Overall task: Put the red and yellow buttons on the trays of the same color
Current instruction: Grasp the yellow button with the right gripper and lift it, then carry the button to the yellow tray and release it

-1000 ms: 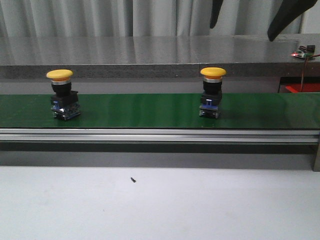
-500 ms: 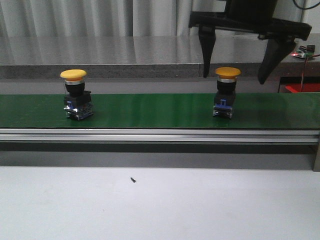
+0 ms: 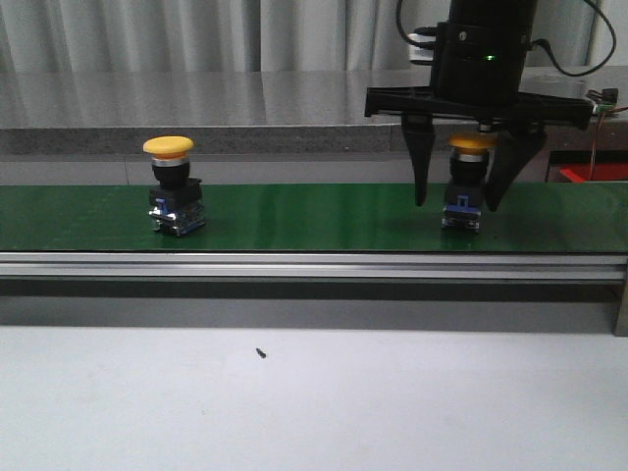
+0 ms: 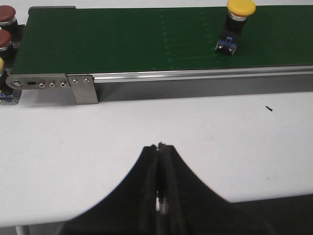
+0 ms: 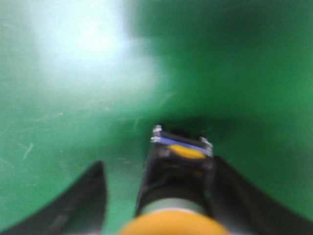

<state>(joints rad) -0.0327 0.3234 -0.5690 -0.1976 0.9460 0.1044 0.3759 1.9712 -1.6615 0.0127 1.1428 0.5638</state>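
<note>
Two yellow buttons stand on the dark green belt [image 3: 294,216]. One yellow button [image 3: 172,186] is on the left, also seen in the left wrist view [image 4: 238,19]. My right gripper [image 3: 455,204] is open and lowered around the other yellow button [image 3: 463,196], one finger on each side. In the right wrist view this button [image 5: 176,191] fills the gap of the gripper [image 5: 159,162], close to one finger and apart from the other. My left gripper [image 4: 160,147] is shut and empty over the white table. Red buttons [image 4: 6,13] sit past the belt's end. A sliver of red tray [image 3: 594,174] shows at the far right; no yellow tray is in view.
The belt's aluminium rail [image 3: 294,265] runs along its front, with a metal end bracket [image 4: 54,85]. A grey ledge [image 3: 196,108] lies behind the belt. A tiny dark speck [image 3: 261,352] lies on the white table [image 3: 294,412].
Both yellow buttons have travelled to the right on the belt. My right gripper has come down from above and now straddles the right-hand button.
</note>
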